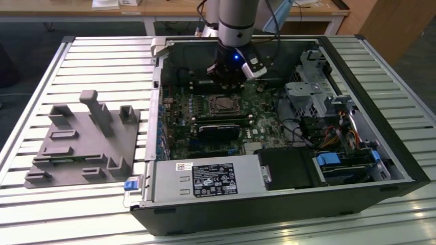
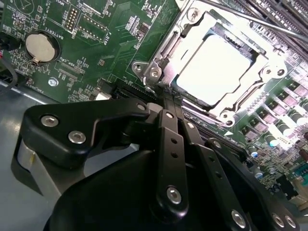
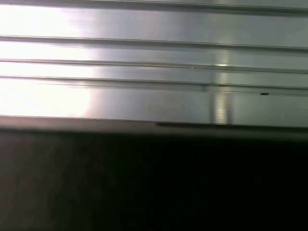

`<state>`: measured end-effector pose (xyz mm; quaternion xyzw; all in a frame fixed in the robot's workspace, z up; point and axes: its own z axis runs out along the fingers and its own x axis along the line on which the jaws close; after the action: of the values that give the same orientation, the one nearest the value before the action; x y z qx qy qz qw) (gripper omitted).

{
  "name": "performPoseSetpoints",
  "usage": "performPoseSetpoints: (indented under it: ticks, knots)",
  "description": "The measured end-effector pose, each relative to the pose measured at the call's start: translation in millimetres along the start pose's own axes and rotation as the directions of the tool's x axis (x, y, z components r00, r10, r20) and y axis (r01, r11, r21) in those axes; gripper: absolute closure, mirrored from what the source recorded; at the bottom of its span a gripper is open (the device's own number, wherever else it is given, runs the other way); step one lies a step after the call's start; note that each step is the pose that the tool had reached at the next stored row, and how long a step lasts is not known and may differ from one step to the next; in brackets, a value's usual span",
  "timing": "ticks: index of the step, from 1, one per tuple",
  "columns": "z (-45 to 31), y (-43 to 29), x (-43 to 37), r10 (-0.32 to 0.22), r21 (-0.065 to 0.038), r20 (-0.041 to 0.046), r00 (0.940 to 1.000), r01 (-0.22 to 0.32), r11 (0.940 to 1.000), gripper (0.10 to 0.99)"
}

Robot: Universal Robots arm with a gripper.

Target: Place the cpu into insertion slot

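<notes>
**Cpu seated in slot, jaws just beside**

Black jaws (image 2: 166, 103), matte metal links with silver screws, drawn together with nothing between, tips just beside the slot's frame corner. Bright, flat, square cpu (image 2: 215, 68) lying inside the slot (image 2: 159, 65), ringed by a silver stamped frame with a thin wire lever along one side. Green board (image 2: 110, 38) around it, studded with small parts and a round coin cell (image 2: 41, 46). In the exterior view, arm (image 1: 235, 30) standing upright over the slot (image 1: 223, 103) inside the open case (image 1: 286, 204), walls close on all sides. Grey moulded fixture (image 1: 85, 140) well apart on the ribbed aluminium tabletop (image 1: 102, 56), towards the exterior view's left.
</notes>
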<state>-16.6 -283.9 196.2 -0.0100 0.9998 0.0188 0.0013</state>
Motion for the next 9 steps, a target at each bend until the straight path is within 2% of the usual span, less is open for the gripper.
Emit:
performPoseSetpoints:
  ticks: [4,7,9]
  knots:
    - [-1.0,0.4,-0.2,0.000,-0.002,0.0013,1.0000,0.000,1.0000,0.980]
    - [-7.8,0.6,-0.1,0.000,-0.001,0.0006,1.0000,0.000,1.0000,0.980]
    - [-9.7,0.6,-0.1,0.000,-0.001,0.0006,1.0000,0.000,1.0000,0.980]
